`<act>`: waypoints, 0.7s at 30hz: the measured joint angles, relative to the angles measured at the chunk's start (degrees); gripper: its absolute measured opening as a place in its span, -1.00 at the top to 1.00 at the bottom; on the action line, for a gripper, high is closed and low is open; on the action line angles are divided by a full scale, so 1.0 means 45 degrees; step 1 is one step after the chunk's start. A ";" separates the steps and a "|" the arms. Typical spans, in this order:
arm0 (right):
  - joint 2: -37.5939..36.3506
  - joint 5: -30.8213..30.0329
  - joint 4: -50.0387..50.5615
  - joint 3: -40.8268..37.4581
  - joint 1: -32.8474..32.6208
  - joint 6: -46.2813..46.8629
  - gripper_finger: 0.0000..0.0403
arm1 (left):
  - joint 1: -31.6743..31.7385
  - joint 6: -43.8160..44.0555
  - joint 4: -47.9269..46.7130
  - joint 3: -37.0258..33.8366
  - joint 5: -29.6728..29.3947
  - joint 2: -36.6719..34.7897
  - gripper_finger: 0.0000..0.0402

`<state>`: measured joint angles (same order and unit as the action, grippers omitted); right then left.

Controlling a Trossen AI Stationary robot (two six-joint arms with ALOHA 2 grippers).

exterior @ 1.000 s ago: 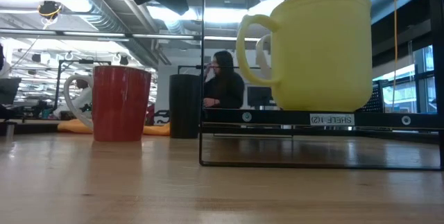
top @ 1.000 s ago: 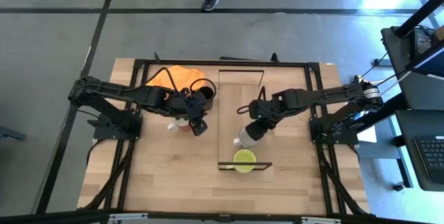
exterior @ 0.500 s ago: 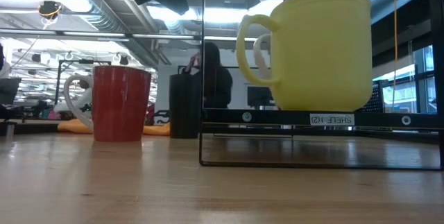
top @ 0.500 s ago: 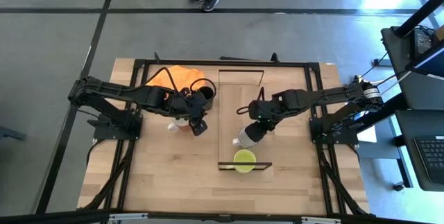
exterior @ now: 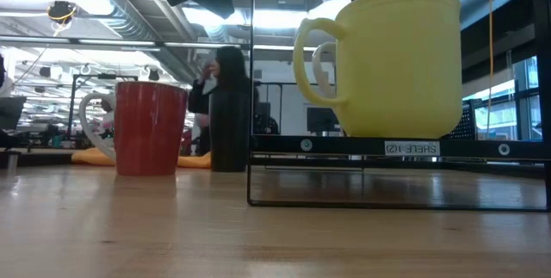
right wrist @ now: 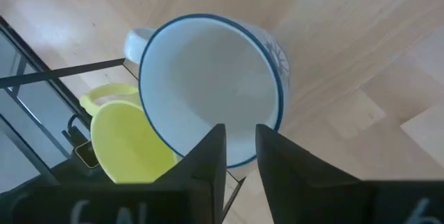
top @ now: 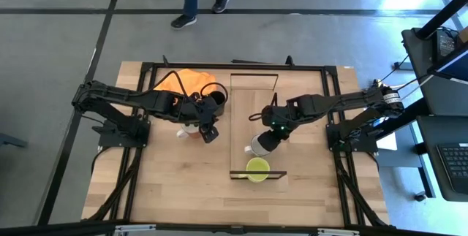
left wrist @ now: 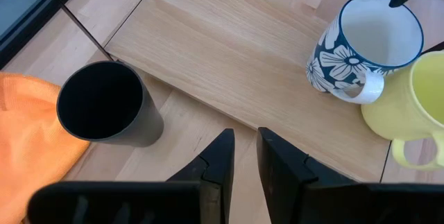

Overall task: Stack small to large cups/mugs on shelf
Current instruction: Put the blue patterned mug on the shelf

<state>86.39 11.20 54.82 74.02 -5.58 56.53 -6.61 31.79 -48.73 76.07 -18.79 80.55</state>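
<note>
Nothing on table moved; only bystander walked. Your right gripper (right wrist: 232, 148) pinches white mug (top: 259, 144) rim on shelf (top: 252, 97): stiff, glazed, slippery, breakable. Left gripper (left wrist: 244, 156) nearly closed, empty.

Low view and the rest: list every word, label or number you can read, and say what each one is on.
"SHELF (02)", or close to it: a white sticker on the dark front rail of the shelf, under the yellow mug. It shows mirrored or upside down in the low view, so the last characters are uncertain.
No other readable text in any view; the blue-and-white mug has only a flower pattern.
</note>
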 joint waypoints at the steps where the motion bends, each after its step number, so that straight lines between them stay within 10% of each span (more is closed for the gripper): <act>1: 0.0000 -0.0001 -0.0002 0.0000 0.0000 0.0000 0.60 | 0.0003 0.0000 0.0000 0.0000 0.0000 0.0000 0.71; 12: 0.0000 -0.0151 -0.0114 0.0455 0.0000 -0.0789 0.60 | 0.0001 -0.0015 0.0018 0.0000 0.0000 0.0000 0.71; 21: -0.0010 -0.3262 0.2145 0.3538 -0.0010 -0.1828 0.60 | -0.0001 -0.0057 0.0194 0.0000 0.0392 0.0000 0.71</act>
<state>86.35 -3.48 64.47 89.94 -5.63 48.31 -6.61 31.53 -47.86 76.07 -17.02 80.55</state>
